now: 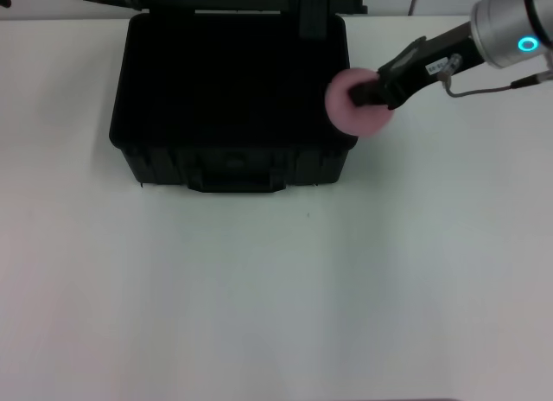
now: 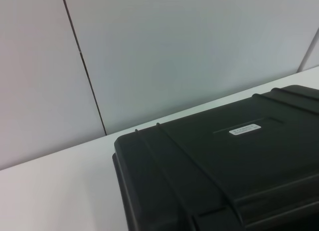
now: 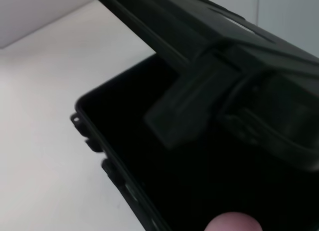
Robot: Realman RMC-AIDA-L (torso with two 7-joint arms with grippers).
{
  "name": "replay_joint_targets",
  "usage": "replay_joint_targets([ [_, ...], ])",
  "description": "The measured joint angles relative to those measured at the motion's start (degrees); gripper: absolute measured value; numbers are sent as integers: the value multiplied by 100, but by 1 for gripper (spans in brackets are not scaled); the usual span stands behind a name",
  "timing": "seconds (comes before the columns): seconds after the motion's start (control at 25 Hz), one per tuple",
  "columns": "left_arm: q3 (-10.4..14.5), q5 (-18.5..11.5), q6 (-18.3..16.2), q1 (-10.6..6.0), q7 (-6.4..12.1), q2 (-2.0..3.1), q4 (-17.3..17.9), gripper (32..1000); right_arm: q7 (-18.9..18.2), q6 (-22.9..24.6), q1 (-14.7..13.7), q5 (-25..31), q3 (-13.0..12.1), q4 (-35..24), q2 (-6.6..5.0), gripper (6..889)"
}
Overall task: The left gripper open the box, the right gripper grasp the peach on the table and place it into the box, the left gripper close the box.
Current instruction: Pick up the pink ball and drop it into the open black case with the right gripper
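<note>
Black box (image 1: pixel 229 98) already stood open; your right hand (image 1: pixel 361 97) held the peach (image 1: pixel 356 103) at its three-o'clock rim, unreleased; closing remained.

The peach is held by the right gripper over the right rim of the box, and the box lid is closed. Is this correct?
Not quite. The box lid is open, as the head view shows. The right gripper does hold the peach at the right rim.
</note>
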Motion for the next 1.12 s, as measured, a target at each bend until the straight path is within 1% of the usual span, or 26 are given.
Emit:
replay_joint_targets([
  [0.12,-1,0,0,0,0,0,0,404,-158,-108,0,253,-11,89,1,43],
  [0.32,-1,0,-1,0,0,0,1,404,-350,-276,-47,447,-29,116,-2,48],
  [0.48,-1,-1,-2,0,0,0,1,404,-518,-444,-67,518,-57,279,-1,53],
  [0.76,-1,-4,-2,-10,0,0,0,404,-965,-821,-68,619,-38,575,119,60],
  [0.92,0,-4,-2,-15,0,0,0,404,-1269,-1086,-50,935,-85,813,143,65],
  [1.12,-1,-3,-1,-42,0,0,0,404,-1506,-1351,-11,1068,-110,1038,185,70],
])
